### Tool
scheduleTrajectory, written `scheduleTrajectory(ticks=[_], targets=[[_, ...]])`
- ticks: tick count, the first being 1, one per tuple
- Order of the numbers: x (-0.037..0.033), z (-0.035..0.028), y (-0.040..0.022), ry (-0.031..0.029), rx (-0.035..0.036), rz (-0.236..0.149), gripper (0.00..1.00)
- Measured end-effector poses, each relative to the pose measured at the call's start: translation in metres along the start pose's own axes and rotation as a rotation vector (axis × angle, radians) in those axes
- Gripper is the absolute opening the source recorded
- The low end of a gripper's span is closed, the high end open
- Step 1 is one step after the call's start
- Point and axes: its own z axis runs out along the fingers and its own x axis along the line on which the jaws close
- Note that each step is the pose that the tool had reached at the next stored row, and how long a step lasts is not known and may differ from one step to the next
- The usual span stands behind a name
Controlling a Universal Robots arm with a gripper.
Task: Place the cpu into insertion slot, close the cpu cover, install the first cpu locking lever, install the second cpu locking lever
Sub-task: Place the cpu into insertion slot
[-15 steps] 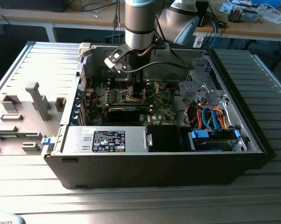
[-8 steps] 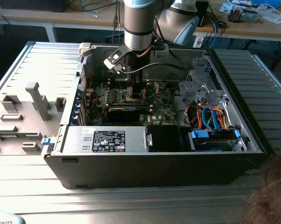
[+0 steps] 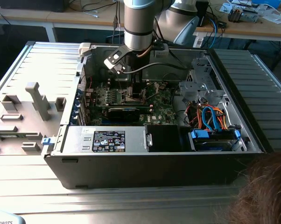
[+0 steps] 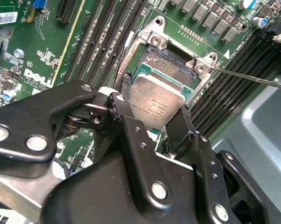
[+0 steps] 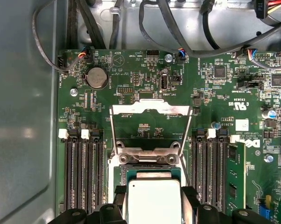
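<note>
My gripper (image 4: 152, 114) is shut on the cpu (image 4: 158, 100), a small silver-topped square clamped on two opposite edges by the black fingers (image 4: 118, 108). The chip hangs tilted just over the insertion slot (image 4: 166, 58), a dark socket with a silvery rim on the green motherboard (image 4: 38, 51). In the first wrist view the cpu (image 5: 152, 200) sits in my gripper (image 5: 152, 207) at the near edge of the insertion slot (image 5: 147, 170). The cpu cover (image 5: 150, 109) is swung open past the socket, with thin lever rods (image 5: 112, 135) raised at its sides. In the exterior view my gripper (image 3: 133, 93) reaches down into the open computer case.
Black memory slots (image 5: 82, 172) flank the socket on both sides, one holding a green module (image 5: 236, 177). Cables (image 5: 187, 28) run along the board's far edge. Drive bays with blue and orange wires (image 3: 210, 119) fill the case at the exterior view's right. A person's hair (image 3: 266, 191) shows at the corner.
</note>
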Motion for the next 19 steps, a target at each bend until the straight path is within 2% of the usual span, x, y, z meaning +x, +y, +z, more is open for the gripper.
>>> scheduleTrajectory(ticks=[12,16,19], targets=[[0.0017,0.0008,0.0000,0.0000,0.0001,0.000,0.55],[0.0024,0.0026,-0.0016,0.0000,0.0001,0.000,0.55],[0.0025,0.0066,-0.0027,0.0002,-0.0001,0.000,0.55]])
